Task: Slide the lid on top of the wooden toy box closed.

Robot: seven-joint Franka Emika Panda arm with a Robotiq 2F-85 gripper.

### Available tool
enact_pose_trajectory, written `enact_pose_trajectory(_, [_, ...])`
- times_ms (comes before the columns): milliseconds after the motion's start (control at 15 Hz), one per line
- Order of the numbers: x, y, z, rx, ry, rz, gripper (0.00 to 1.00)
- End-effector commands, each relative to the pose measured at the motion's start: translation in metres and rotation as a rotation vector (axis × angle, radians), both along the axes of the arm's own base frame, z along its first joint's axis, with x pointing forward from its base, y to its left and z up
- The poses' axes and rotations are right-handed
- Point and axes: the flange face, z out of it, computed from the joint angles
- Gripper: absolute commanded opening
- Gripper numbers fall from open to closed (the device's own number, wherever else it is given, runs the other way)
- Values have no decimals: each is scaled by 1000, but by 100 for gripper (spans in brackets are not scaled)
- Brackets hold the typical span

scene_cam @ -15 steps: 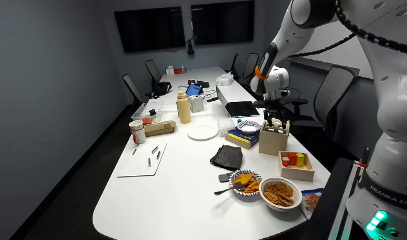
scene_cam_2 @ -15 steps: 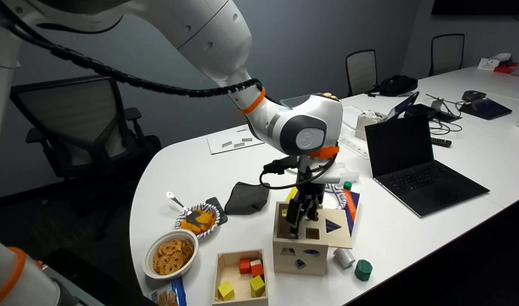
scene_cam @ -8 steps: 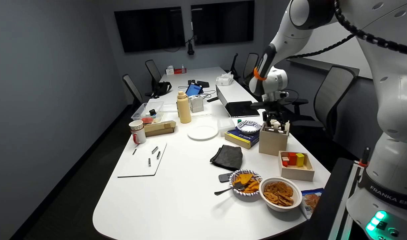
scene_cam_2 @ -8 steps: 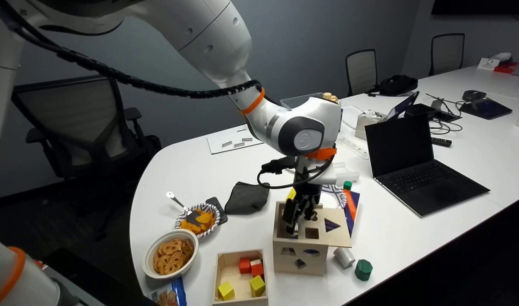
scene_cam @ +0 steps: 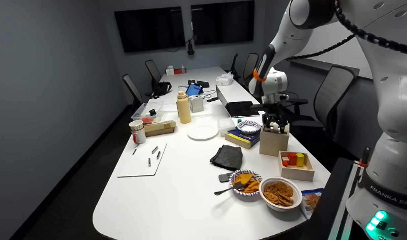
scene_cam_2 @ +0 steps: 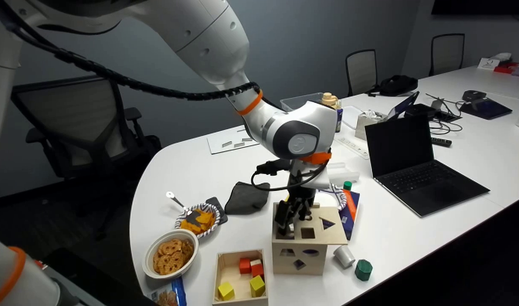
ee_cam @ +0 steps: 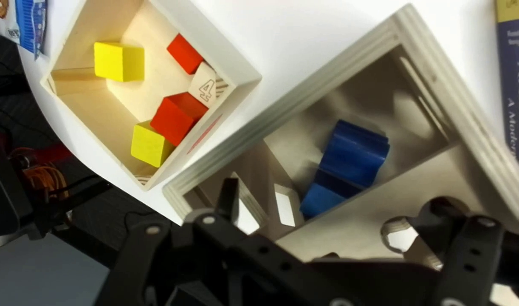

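The light-tan wooden toy box (scene_cam_2: pixel 314 265) stands on the table; it also shows in an exterior view (scene_cam: pixel 273 145) and the wrist view (ee_cam: pixel 293 104). Its pale flat lid (scene_cam_2: pixel 331 236) has shaped holes and overhangs the box's right side in an exterior view, leaving a gap in the top at the left. The lid in the wrist view (ee_cam: pixel 353 229) leaves blue blocks (ee_cam: pixel 353 153) visible inside. My gripper (ee_cam: pixel 337 202) is open over the box top (scene_cam_2: pixel 292 224). One finger is in the gap; the other is at a round lid hole, its tip hidden.
A low wooden tray (scene_cam_2: pixel 238 282) with red and yellow blocks stands beside the box. A book (scene_cam_2: pixel 348 225) with a patterned plate lies behind the lid. A grey cup (scene_cam_2: pixel 344 256) and a green block (scene_cam_2: pixel 363 270) lie near the box. A laptop (scene_cam_2: pixel 416 191) stands beyond.
My gripper has moved left in an exterior view, toward the box's open side. The lid has slid the same way, so overhang and gap are smaller. The box has shifted very slightly.
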Motion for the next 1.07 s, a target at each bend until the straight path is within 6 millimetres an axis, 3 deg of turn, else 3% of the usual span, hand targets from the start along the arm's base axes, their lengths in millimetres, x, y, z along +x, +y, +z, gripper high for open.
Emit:
enact_pose_trajectory(0, [-9,12,5,25,-7,-30,100])
enact_pose_trajectory(1000, [-27,45,12,68,-40,-60,100])
